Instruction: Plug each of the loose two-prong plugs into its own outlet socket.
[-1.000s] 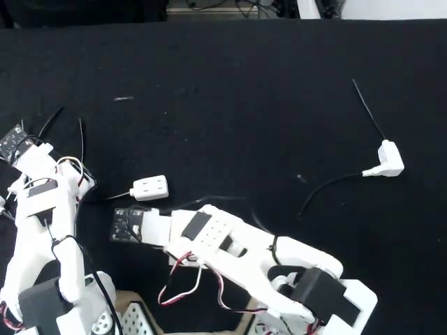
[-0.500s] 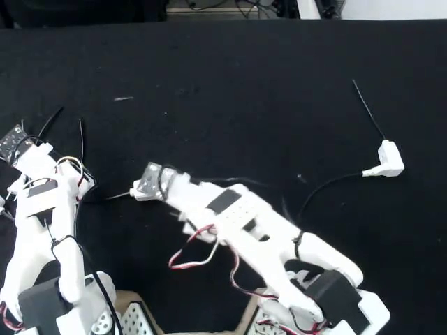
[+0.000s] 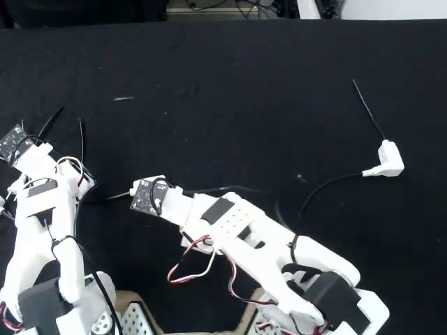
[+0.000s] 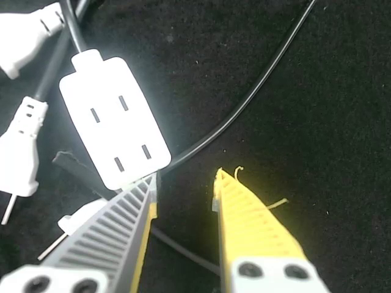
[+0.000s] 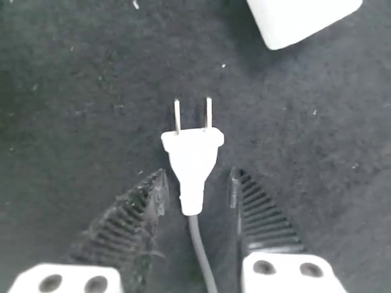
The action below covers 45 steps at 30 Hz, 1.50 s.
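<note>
In the right wrist view a white two-prong plug [image 5: 191,155] lies on the black cloth with its prongs pointing past the corner of a white outlet block [image 5: 299,18]. My right gripper [image 5: 197,182] is open, one finger on each side of the plug's body with a small gap on both sides. In the high view this gripper [image 3: 148,195] is at the left middle of the table. My left gripper [image 4: 183,183] is open just beside a white outlet block [image 4: 116,131] with two sockets. Loose white plugs [image 4: 21,152] lie around that block.
An angled white plug [image 3: 391,160] with a thin black cord lies far off at the table's right side. A black cord [image 4: 244,104] runs past the left gripper's fingertips. The left arm [image 3: 42,202] stands at the table's left edge.
The right arm swung up and slightly rightward over the small outlet block, then drew back slightly toward the table's front; the gripper now covers most of that block. The left arm has not moved.
</note>
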Tool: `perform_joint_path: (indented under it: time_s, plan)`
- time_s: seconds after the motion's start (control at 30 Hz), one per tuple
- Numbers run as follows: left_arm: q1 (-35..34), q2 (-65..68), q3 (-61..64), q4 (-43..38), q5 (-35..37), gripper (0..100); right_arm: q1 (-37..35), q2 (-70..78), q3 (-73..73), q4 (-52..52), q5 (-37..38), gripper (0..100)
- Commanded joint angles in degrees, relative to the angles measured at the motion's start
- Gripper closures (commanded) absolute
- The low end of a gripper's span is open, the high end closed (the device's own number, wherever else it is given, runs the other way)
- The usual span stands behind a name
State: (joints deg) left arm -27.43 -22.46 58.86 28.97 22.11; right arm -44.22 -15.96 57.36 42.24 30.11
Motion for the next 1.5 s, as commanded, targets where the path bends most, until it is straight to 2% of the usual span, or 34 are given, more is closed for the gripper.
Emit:
perform_joint_path:
  time_s: [0.0, 0.23, 0.3, 0.37, 0.43, 0.6, 0.7, 0.9, 1.0, 1.17, 1.3, 1.47]
  plan:
    - [-0.3, -1.8, -2.5, -0.7, 0.4, 85, -1.0, -1.1, -0.7, -1.9, -0.5, 84.4]
    - [-0.5, -1.8, -2.5, -0.7, 0.4, 85, -0.7, 9.8, -7.9, 0.3, -0.3, 84.8]
    - [-0.5, -1.8, -2.5, -0.7, 0.4, 85, -0.7, 10.6, -8.5, 0.4, -0.2, 88.7]
    - [-0.5, -1.8, -2.4, -0.7, 0.4, 85, -0.7, 9.7, -8.3, -0.3, -0.4, 98.8]
    - [-0.5, -1.8, -2.5, -0.7, 0.4, 85, -0.6, 7.6, -7.3, -0.4, -0.4, 97.6]
    - [0.0, -1.8, -2.3, -0.5, 0.4, 85, -0.5, -5.1, -1.9, -0.4, -1.0, 98.8]
    - [0.0, -1.8, -2.3, -0.4, 0.4, 85, 0.7, -17.1, 2.2, -0.4, -4.2, 98.8]
    - [0.0, -1.8, -2.4, 0.0, 0.4, 85, 2.7, -38.9, 6.6, -0.8, -4.8, 98.8]
    - [0.1, -2.5, -4.3, 4.1, 0.4, 85, 2.6, -42.1, 6.8, -3.6, -5.2, 98.8]
    - [0.1, -10.2, -4.5, 10.6, -0.7, 85, 2.5, -37.5, 11.9, -13.8, -6.3, 98.8]
    - [3.3, -21.7, 0.4, 10.1, -7.6, 85, 3.7, -35.3, 14.8, -17.2, -10.6, 98.8]
    - [10.0, -38.6, 10.6, 7.7, -9.0, 85, 5.6, -36.2, 14.6, -17.5, -12.7, 98.8]
